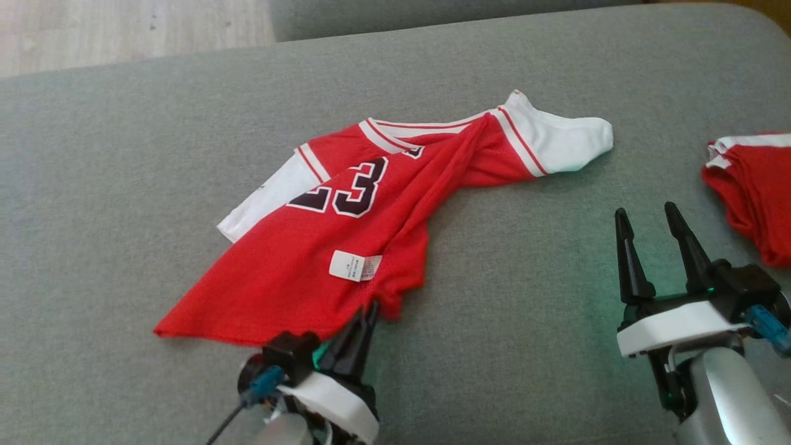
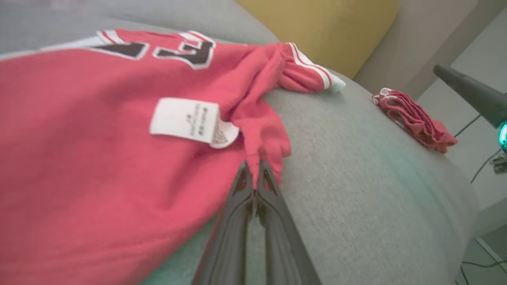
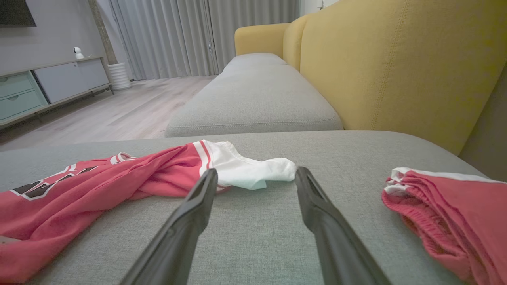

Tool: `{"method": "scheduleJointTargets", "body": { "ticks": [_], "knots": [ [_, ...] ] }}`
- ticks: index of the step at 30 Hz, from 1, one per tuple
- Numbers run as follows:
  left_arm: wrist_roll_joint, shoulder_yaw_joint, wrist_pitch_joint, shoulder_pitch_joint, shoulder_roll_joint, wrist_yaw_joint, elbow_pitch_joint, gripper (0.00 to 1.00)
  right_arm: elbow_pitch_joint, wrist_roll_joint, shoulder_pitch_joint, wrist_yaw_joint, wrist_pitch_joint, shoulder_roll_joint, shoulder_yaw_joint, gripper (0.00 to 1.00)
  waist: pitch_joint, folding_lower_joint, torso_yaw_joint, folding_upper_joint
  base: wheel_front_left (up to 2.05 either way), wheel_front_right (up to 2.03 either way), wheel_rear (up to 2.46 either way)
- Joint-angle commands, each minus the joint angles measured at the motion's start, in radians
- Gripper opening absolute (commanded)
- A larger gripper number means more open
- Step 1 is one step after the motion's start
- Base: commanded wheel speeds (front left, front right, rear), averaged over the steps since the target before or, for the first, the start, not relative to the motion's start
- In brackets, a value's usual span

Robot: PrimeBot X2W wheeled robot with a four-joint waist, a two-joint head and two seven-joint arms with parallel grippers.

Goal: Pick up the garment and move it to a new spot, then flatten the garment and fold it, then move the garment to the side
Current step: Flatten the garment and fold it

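The left hand (image 1: 369,309) is squeezed tight shut. It pinches the bottom edge of the red sports shirt with white sleeves and a dark number 23 (image 1: 290,266). The left wrist view shows a bit of red cloth caught between the two dark fingers (image 2: 233,221). The shirt lies crumpled on the big grey cloth sofa cushion (image 1: 525,296). Its small white label (image 1: 355,266) faces up near the pinched spot.

The right hand (image 1: 646,211) is wide open and holds nothing. It is over bare cushion, apart from the shirt. A second red piece of clothing with white trim (image 1: 754,185) lies bunched at the cushion's right side.

The right wrist view looks low across the cushion and takes in a yellow sofa back (image 3: 396,67), pale curtains (image 3: 170,35) and a wooden floor (image 3: 119,111).
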Motion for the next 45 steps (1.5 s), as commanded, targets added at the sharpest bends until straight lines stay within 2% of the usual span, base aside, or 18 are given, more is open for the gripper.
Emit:
{"method": "scheduleJointTargets", "body": {
  "ticks": [1,6,9,10,16,20,22,23,29,32,38,45],
  "knots": [
    [0.03,0.058,-0.01,-0.029,0.0,0.006,-0.04,0.0,-0.025,0.009,-0.03,-0.001,-0.004,-0.002,0.014,1.0,-0.014,-0.0001,0.015,0.0,0.0,0.0,0.0],
    [0.176,0.198,-0.01,-0.02,0.022,0.058,-0.113,0.0,-0.011,0.02,-0.01,-0.001,-0.004,0.013,0.0,1.0,-0.063,-0.0001,0.066,0.0,0.0,0.0,0.0],
    [0.262,0.271,-0.01,-0.018,0.078,0.084,-0.166,0.0,-0.002,0.025,0.004,-0.001,-0.004,0.029,-0.003,1.0,-0.103,-0.0001,0.096,0.0,0.0,0.0,0.0],
    [0.262,0.271,-0.01,-0.018,0.078,0.084,-0.166,0.0,-0.002,0.025,0.004,-0.001,-0.004,0.029,-0.003,1.0,-0.103,-0.0001,0.096,0.0,0.0,0.0,0.0],
    [0.384,0.387,-0.01,-0.006,0.211,0.134,-0.278,0.0,0.01,0.031,0.031,-0.001,-0.004,0.059,-0.003,1.0,-0.158,-0.0001,0.133,0.0,0.0,0.0,0.0],
    [0.406,0.435,-0.01,0.063,0.242,0.154,-0.295,0.0,0.017,0.032,0.045,-0.001,-0.004,0.072,0.001,1.0,-0.168,-0.0001,0.14,0.0,0.0,0.0,0.0],
    [0.4,0.441,-0.01,0.103,0.228,0.156,-0.267,0.64,0.023,0.033,0.049,-0.001,-0.004,0.075,0.003,1.0,-0.169,-0.0001,0.141,0.0,0.0,0.0,0.0],
    [0.394,0.444,-0.01,0.124,0.216,0.159,-0.249,1.0,0.028,0.034,0.05,-0.001,-0.004,0.076,0.005,1.0,-0.168,-0.0001,0.142,0.0,0.0,0.0,0.0],
    [0.353,0.496,-0.01,0.221,0.114,0.195,-0.199,1.0,0.07,0.038,0.036,-0.001,-0.004,0.078,0.023,1.0,-0.159,-0.0001,0.157,0.0,0.0,0.0,0.0],
    [0.354,0.505,-0.01,0.25,0.068,0.194,-0.214,1.0,0.106,0.04,0.009,-0.001,-0.004,0.075,0.034,1.0,-0.15,-0.0001,0.177,0.0,0.0,0.0,0.0],
    [0.363,0.509,-0.01,0.244,0.028,0.153,-0.224,1.0,0.241,0.047,-0.102,-0.001,-0.001,0.065,0.061,1.0,-0.117,-0.0001,0.229,0.0,0.0,0.0,0.0],
    [0.377,0.496,-0.01,0.212,0.008,0.113,-0.224,1.0,0.345,0.089,-0.26,-0.001,0.03,0.075,0.175,1.0,-0.074,-0.0001,0.295,0.0,0.0,0.0,0.0]
  ]
}}
